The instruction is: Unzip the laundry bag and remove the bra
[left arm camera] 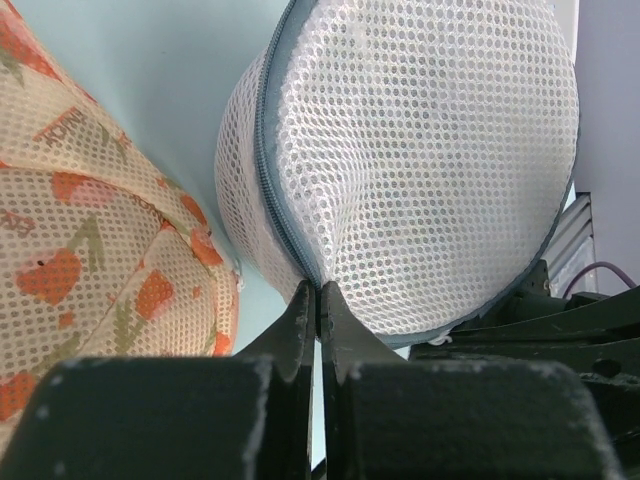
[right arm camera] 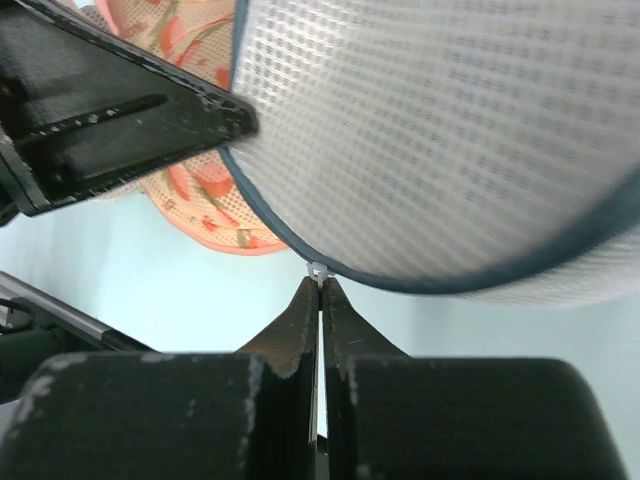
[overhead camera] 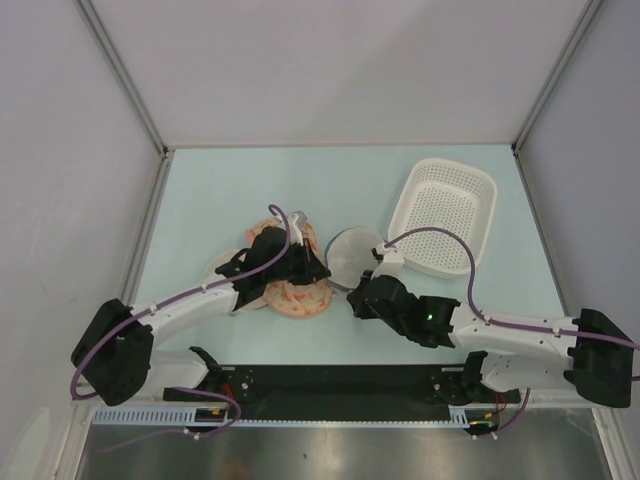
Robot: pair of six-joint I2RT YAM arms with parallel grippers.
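The laundry bag [overhead camera: 352, 254], a round white mesh drum with a dark zipper band, is held between both grippers. My left gripper [overhead camera: 321, 272] is shut on the bag's rim; in the left wrist view its tips [left arm camera: 318, 291] pinch the mesh at the zipper band of the bag [left arm camera: 420, 150]. My right gripper [overhead camera: 353, 297] is shut on the small white zipper pull [right arm camera: 319, 270] at the edge of the bag [right arm camera: 450, 130]; its tips [right arm camera: 320, 283] meet just below the band. The black bra is hidden.
A peach-orange floral mesh item [overhead camera: 296, 292] lies under my left arm, left of the bag; it also shows in the left wrist view [left arm camera: 80, 250] and the right wrist view [right arm camera: 200, 190]. A white perforated basket [overhead camera: 445, 215] stands at the back right.
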